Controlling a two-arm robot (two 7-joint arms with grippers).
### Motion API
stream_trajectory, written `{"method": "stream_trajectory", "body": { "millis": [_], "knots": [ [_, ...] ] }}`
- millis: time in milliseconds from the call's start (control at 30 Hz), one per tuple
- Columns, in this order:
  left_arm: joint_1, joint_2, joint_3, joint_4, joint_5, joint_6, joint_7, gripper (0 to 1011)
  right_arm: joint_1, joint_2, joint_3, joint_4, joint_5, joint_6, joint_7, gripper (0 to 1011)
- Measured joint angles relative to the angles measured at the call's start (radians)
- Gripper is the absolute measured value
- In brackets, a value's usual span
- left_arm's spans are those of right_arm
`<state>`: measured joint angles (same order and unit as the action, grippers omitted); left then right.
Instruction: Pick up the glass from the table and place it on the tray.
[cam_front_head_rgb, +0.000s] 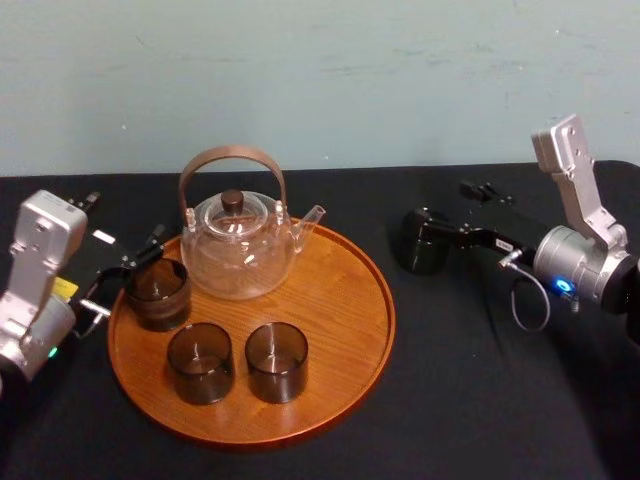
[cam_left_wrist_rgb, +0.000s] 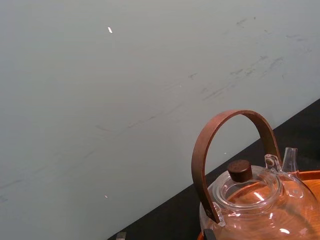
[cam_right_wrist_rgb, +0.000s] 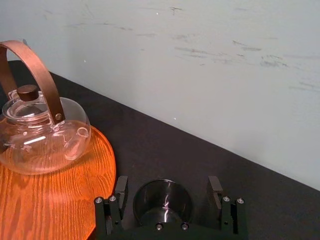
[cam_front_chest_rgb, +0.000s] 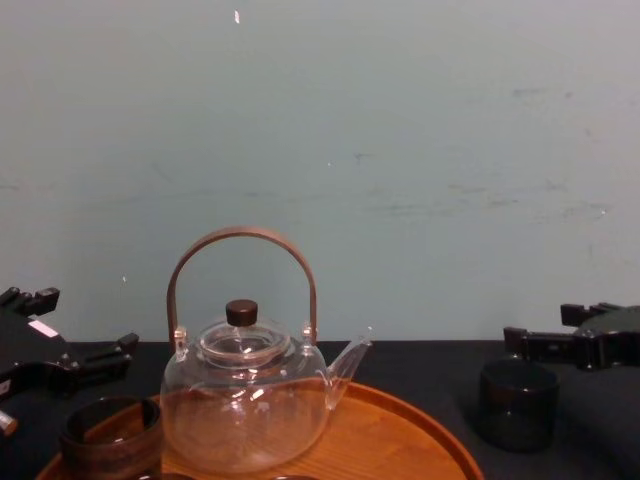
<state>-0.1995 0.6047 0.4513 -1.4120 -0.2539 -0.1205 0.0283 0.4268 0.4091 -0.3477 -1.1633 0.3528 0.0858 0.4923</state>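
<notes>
Glass (cam_front_head_rgb: 420, 245): dark, upright on the black table (cam_front_head_rgb: 480, 400), right of the tray (cam_front_head_rgb: 335, 300) and apart from its rim.
Right gripper (cam_right_wrist_rgb: 167, 186): released, one finger on each side of the glass, small gaps showing in the right wrist view.
Tray: round, wooden, with a low rim.
Teapot (cam_front_head_rgb: 240, 240): clear, at the tray's back.
Other glasses: three on the tray, one left (cam_front_head_rgb: 158, 293), two in front (cam_front_head_rgb: 200, 362) (cam_front_head_rgb: 277, 360).
Left gripper (cam_front_head_rgb: 125, 275): at the tray's left rim by the left glass, fingers spread.
</notes>
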Motion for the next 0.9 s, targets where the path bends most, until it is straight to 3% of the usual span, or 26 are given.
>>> {"method": "stream_trajectory", "body": {
  "millis": [900],
  "knots": [
    [0.0,0.0,0.0,0.0,0.0,0.0,0.0,1001,0.031,-0.029,-0.019,0.102,0.017,-0.035,0.032,1002]
  ]
}}
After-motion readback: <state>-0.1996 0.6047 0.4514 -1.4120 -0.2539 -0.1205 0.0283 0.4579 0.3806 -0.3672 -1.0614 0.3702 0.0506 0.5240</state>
